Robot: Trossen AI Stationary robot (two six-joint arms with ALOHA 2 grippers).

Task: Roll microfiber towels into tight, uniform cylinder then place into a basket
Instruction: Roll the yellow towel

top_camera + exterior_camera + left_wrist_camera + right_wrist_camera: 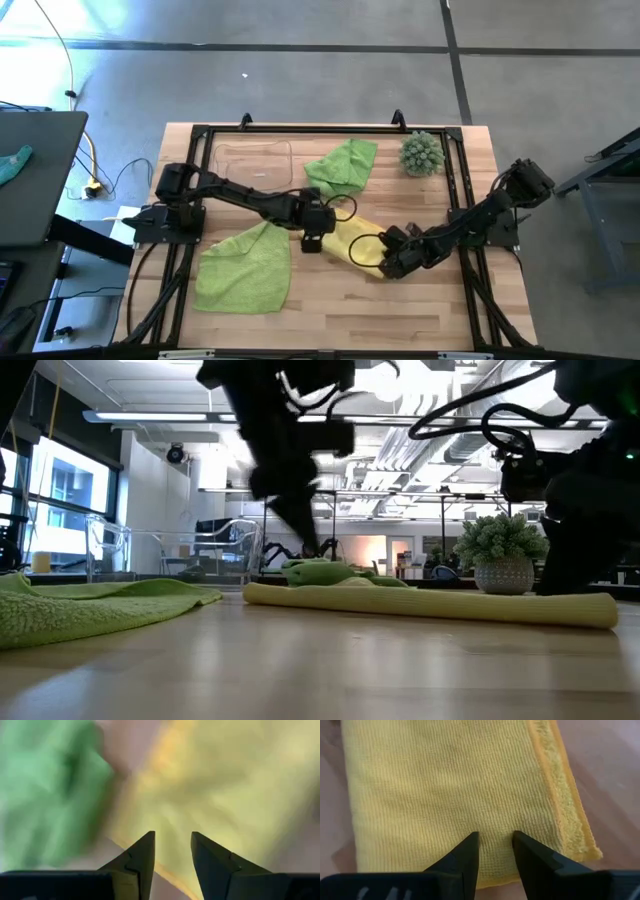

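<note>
Both grippers are over the soft yellow microfiber towel (352, 243), which lies folded or partly rolled into a long band at the middle of the pale wooden table (420, 310). The right gripper (495, 851) hangs just above one end of it, its dark fingers (461, 862) set a narrow gap apart with nothing between them; the stitched hem runs just outside one finger. The left gripper (172, 852) is over the other end, fingers likewise narrowly parted and empty, with yellow cloth ahead of the tips and lime green off to one side.

The risk from here is uneven work. If one gripper pinches or drags before the other, the band will skew and the roll will come out tapered or loose. Fingers this narrow may catch only the top layer, leaving the lower ones flat on the table.

The low view shows the yellow towel as a low, even ridge, which the overhead picture flattens into a patch. The left wrist picture is blurred, so whether those tips touch the cloth is hard to say. The high view shows the two lime green microfiber towels (245, 268) lying flat and crumpled on either side, and the shallow clear plastic basket (252, 160), apparently empty, well apart from both sets of fingers.
</note>
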